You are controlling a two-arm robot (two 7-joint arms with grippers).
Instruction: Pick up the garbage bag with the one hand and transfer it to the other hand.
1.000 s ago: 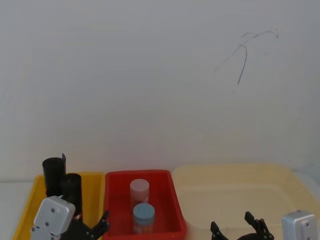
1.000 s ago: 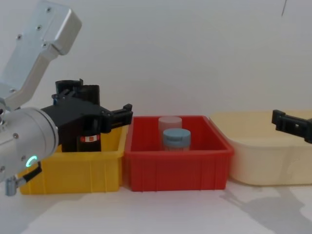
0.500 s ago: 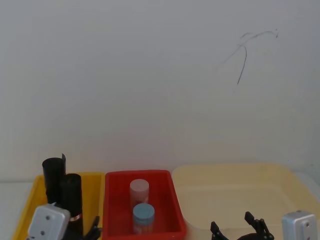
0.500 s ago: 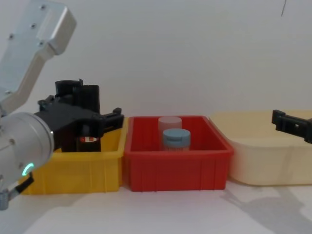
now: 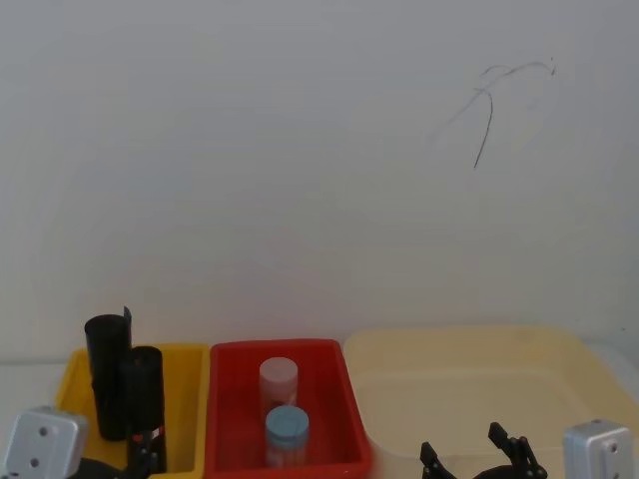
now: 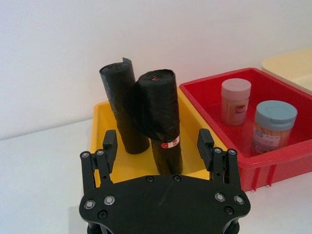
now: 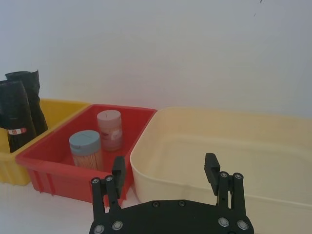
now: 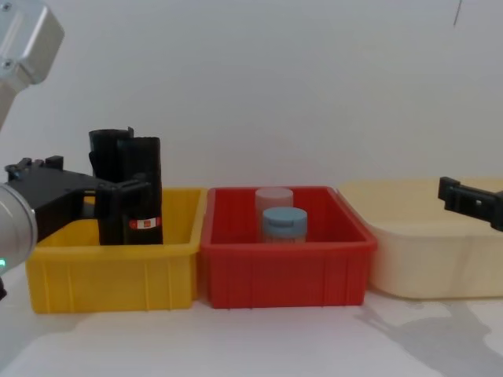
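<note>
The garbage bag (image 8: 142,188) stands upright in the yellow bin (image 8: 110,275), just beside the taller crinkled roll (image 8: 104,149) (its red-and-white label sits low on the roll). The left gripper (image 6: 157,141) hovers near the bin, level with the bag, its fingers spread wide and holding nothing. The right gripper (image 7: 165,165) hangs with fingers spread by the cream tub (image 7: 219,141), well apart from the bag.
</note>
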